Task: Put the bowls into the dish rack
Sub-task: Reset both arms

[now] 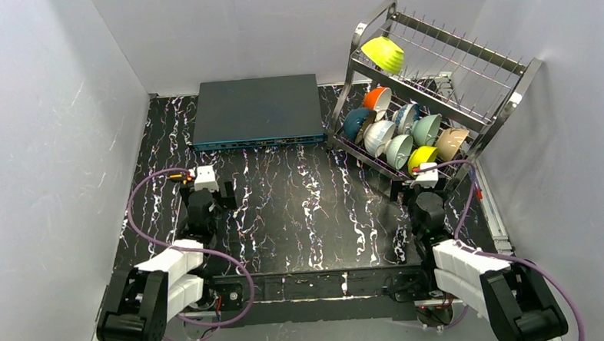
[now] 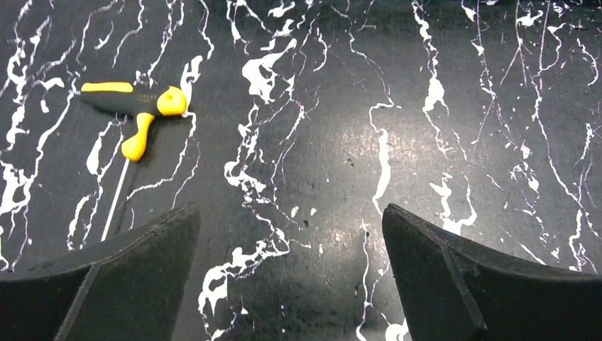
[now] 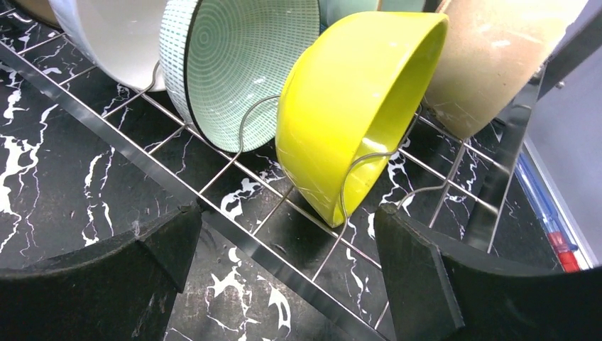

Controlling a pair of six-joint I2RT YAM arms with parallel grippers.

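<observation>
The steel wire dish rack (image 1: pixel 504 104) stands at the back right. On its upper tier leans a yellow-green bowl (image 1: pixel 384 53). Several bowls sit on edge in the lower tier, among them orange (image 1: pixel 376 99), dark blue (image 1: pixel 356 123), white (image 1: pixel 379 136) and tan (image 1: pixel 451 142). My right gripper (image 3: pixel 287 212) is open just in front of the rack's front rail (image 3: pixel 106 131), empty, facing a yellow bowl (image 3: pixel 355 106) with a pale green bowl (image 3: pixel 241 64) to its left. My left gripper (image 2: pixel 289 213) hangs open over bare marbled tabletop at the left, holding nothing.
A flat dark grey-blue box (image 1: pixel 256 109) lies at the back centre, touching the rack's left end. A yellow-and-black T-handle key (image 2: pixel 135 106) lies on the table ahead-left of my left gripper. Grey walls close in on three sides. Purple cables loop beside both arms.
</observation>
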